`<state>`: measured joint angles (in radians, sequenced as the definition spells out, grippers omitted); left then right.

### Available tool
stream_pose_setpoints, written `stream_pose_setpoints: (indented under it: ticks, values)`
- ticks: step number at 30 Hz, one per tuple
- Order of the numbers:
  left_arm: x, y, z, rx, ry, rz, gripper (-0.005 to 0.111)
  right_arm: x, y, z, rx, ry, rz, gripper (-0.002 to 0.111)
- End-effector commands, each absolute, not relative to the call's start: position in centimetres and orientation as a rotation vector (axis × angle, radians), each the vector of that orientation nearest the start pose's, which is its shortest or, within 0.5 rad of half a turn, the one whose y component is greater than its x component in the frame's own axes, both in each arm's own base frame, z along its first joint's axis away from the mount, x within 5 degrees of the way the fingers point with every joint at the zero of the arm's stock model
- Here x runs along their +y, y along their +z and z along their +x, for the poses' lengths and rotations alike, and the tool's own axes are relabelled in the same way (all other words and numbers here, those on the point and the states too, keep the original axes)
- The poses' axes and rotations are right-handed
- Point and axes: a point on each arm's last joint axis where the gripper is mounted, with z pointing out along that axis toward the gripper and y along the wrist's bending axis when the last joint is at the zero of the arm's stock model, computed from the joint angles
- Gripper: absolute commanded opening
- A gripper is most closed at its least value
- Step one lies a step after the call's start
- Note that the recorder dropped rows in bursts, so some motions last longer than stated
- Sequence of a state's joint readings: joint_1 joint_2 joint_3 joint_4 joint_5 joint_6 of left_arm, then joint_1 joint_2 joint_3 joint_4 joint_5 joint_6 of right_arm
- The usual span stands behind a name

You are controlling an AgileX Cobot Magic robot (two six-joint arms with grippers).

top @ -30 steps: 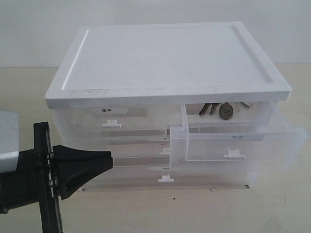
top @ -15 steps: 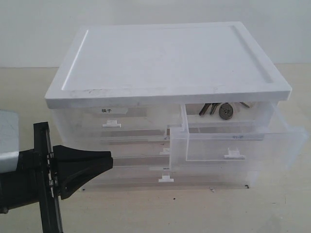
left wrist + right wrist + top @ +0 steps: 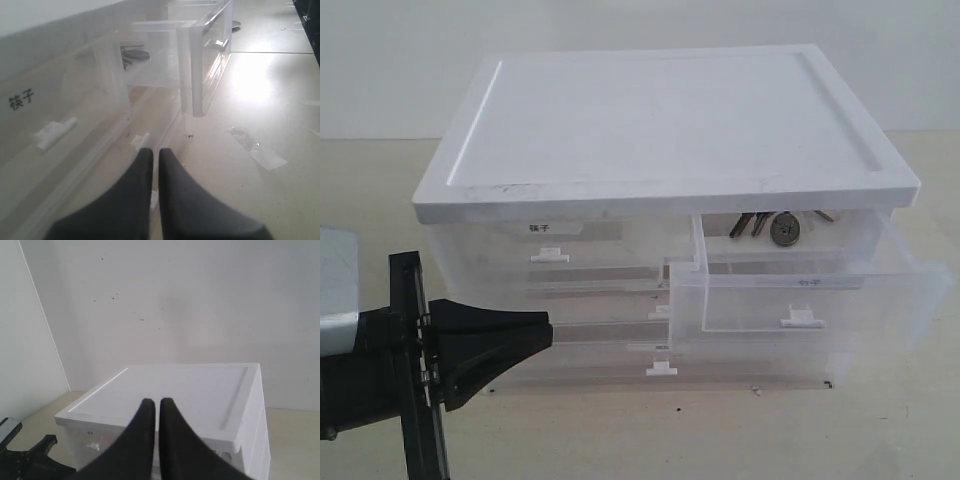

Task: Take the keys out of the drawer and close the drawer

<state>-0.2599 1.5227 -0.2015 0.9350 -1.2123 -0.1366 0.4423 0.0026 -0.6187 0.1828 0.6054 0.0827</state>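
The drawer (image 3: 800, 300), half-width and translucent with a small white tab handle (image 3: 802, 320), stands pulled out at the upper right of the cabinet. The keys (image 3: 772, 226) lie at its back under the lid; their round fob looks dark here. In the left wrist view the keys (image 3: 134, 52) show through the plastic side of the open drawer (image 3: 202, 70). My left gripper (image 3: 546, 330) is shut and empty, low at the cabinet's front left, well left of the drawer; its tips (image 3: 155, 151) point along the cabinet front. My right gripper (image 3: 157, 401) is shut and empty, high in front of the cabinet.
The cabinet's white lid (image 3: 660, 120) overhangs the drawers. A closed half-width drawer with a black-lettered label (image 3: 542, 229) sits at the upper left, and full-width drawers (image 3: 661, 369) lie below. Bits of tape (image 3: 257, 150) are stuck to the beige table. A white wall stands behind.
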Motion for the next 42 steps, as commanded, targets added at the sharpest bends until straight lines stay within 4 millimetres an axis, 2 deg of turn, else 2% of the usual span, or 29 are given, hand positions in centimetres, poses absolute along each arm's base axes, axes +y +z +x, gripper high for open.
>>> stream_pose_setpoints:
  ticks: [1, 13, 17, 20, 23, 27, 30, 33, 35, 37, 40, 42]
  values:
    - [-11.6, 16.5, 16.3, 1.424, -0.740, 1.048, 0.004, 0.2, 35.0, -1.8, 1.478, 0.606, -0.246, 0.000]
    - [-11.6, 16.5, 16.3, 1.424, -0.740, 1.048, 0.004, 0.3, 35.3, -2.1, 1.483, 0.710, -0.189, 0.000]
    - [-11.6, 16.5, 16.3, 1.424, -0.740, 1.048, 0.004, -0.4, 34.9, -1.5, 1.612, 0.390, -0.348, 0.000]
    - [-11.6, 16.5, 16.3, 1.424, -0.740, 1.048, 0.004, -1.7, 36.3, -1.4, 1.601, 0.182, -0.341, 0.000]
    - [-11.6, 16.5, 16.3, 1.424, -0.740, 1.048, 0.004, -3.1, 38.5, -2.4, 1.545, 0.168, -0.220, 0.000]
    - [-11.6, 16.5, 16.3, 1.424, -0.740, 1.048, 0.004, -4.1, 40.4, -4.2, 1.481, 0.140, -0.210, 0.000]
    - [-11.6, 16.5, 16.3, 1.424, -0.740, 1.048, 0.004, -4.6, 41.3, -4.7, 1.486, 0.096, -0.205, 0.000]
    - [-11.6, 16.5, 16.3, 1.424, -0.740, 1.048, 0.004, -4.1, 41.8, -4.6, 1.556, 0.076, -0.305, 0.000]
    - [-11.6, 16.5, 16.3, 1.424, -0.740, 1.048, 0.004, -3.0, 42.1, -4.5, 1.581, 0.132, -0.423, 0.000]
    - [-11.6, 16.5, 16.3, 1.424, -0.740, 1.048, 0.004, -2.5, 42.6, -4.3, 1.588, 0.187, -0.443, 0.000]
    - [-11.6, 16.5, 16.3, 1.424, -0.740, 1.048, 0.004, -1.4, 43.1, -3.4, 1.623, 0.216, -0.534, 0.000]
    - [-11.6, 16.5, 16.3, 1.424, -0.740, 1.048, 0.004, -0.9, 43.2, -2.0, 1.686, 0.199, -0.539, 0.000]
